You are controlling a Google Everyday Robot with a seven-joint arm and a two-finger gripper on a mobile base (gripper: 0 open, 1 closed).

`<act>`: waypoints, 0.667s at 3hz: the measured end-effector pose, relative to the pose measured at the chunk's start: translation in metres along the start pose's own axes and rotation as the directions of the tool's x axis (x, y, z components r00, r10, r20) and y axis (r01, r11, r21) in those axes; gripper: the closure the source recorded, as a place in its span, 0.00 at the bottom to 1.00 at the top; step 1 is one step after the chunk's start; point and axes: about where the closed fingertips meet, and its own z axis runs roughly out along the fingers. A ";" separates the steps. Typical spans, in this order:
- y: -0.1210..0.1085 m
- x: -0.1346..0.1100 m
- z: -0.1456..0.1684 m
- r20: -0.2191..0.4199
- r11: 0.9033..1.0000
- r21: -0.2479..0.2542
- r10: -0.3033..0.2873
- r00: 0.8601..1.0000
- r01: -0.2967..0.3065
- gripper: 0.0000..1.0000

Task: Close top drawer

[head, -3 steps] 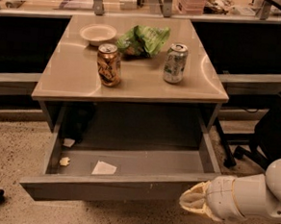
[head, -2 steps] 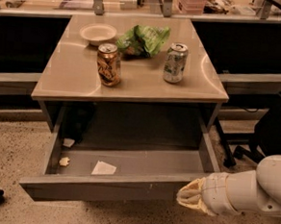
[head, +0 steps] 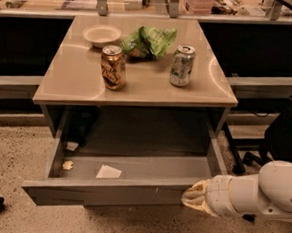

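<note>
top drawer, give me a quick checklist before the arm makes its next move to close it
1. Does the top drawer need closing: ok, it stands pulled far out.
2. Is the tool placed to push: ok, it is at the right end of the drawer front; contact cannot tell.
3. Is the push centred: not ok, the tool is far to the right, so the drawer might skew.
4. Are the contents below the rim: ok, the paper scrap and crumb lie flat inside.
5. Is the back free: cannot tell, a dark shape sits at the back left.
6. Are the cans steady: ok, the brown can and green can stand upright.
</note>
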 end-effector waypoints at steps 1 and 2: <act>-0.017 0.002 0.003 0.016 0.998 0.063 -0.010 1.000 0.009 1.00; -0.038 0.004 0.009 0.044 0.992 0.125 -0.020 0.999 0.014 1.00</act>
